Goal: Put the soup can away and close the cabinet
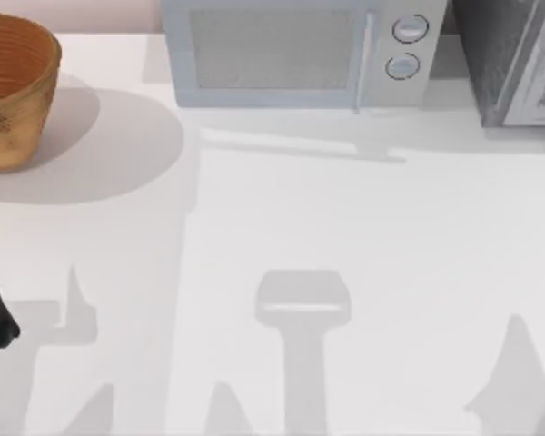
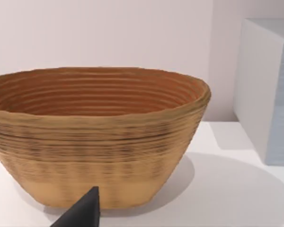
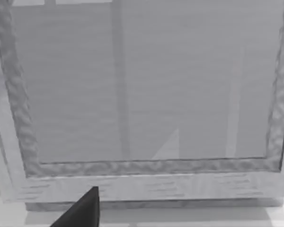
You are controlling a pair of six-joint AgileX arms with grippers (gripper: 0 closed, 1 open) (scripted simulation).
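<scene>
The cabinet [image 1: 518, 64] stands at the table's [image 1: 363, 236] far right corner, its door [image 3: 142, 94] close before the right arm's camera. Whether either gripper is apart or together, I cannot tell. Pressing blind risks jamming the door askew against its frame.

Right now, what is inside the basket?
The basket shows bare ribbed orange-brown inner wall in the left wrist view and nothing poking above the rim; its floor is hidden by the near wall, so a low item cannot be excluded.
</scene>
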